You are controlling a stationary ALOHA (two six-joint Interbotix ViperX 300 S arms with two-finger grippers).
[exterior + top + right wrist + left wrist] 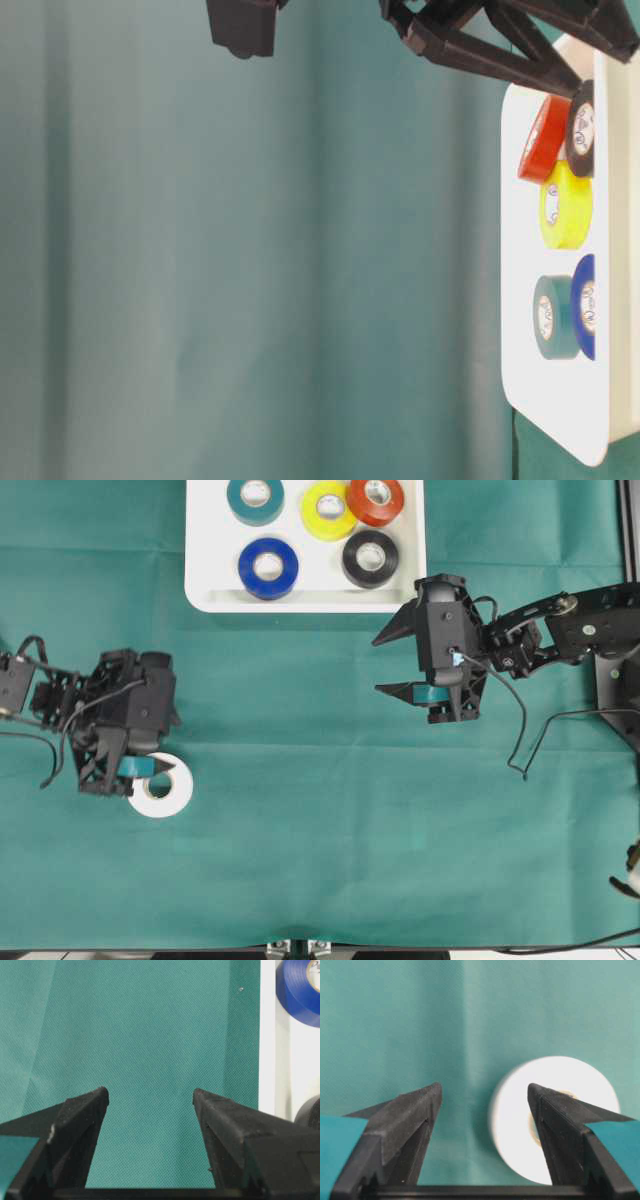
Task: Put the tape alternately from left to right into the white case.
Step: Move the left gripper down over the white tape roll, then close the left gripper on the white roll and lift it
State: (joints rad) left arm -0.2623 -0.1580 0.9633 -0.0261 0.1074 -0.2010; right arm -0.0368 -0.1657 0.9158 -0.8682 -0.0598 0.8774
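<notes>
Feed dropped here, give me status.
Both pincers open, empty. Left pincer over white roll, still on cloth. Five rolls in white case. Nothing blocking.

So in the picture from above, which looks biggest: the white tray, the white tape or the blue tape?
1. White tray, by far the biggest, though the top edge cuts it off.
2. White tape and blue tape look the same size; the left gripper partly covers the white one.
</notes>
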